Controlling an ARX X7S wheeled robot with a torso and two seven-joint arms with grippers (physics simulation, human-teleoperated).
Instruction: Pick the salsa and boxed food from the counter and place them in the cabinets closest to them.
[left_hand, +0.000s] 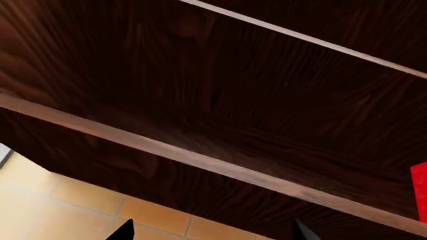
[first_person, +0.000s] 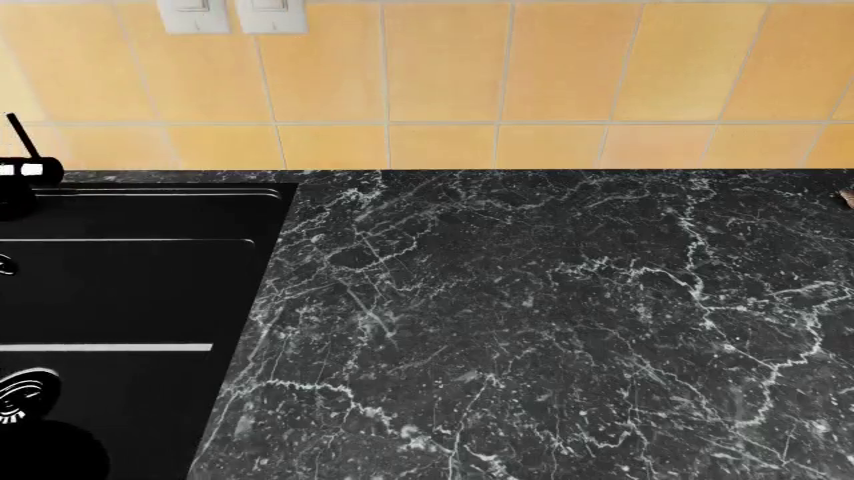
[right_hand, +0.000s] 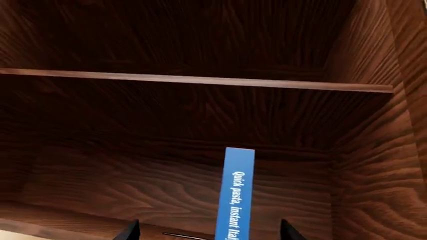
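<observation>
The right tool (right_hand: 208, 235) shows only two dark fingertips, spread wide, with the boxed food (right_hand: 236, 195) standing between them inside the cabinet (right_hand: 167, 115); the pads are clear of the box. The step in hand looks like backing away from the box, already let go in the cabinet, so the arm should be backed straight out to avoid tipping a thin upright carton. The box is flat card, its blue edge printed with white lettering. The left tool (left_hand: 213, 232) is released, tips apart, empty, facing dark wood-grain panels with paler lipped edges. The bench (first_person: 561, 330), glossy black marble with white veins, carries no salsa; the jar is nowhere in view.
</observation>
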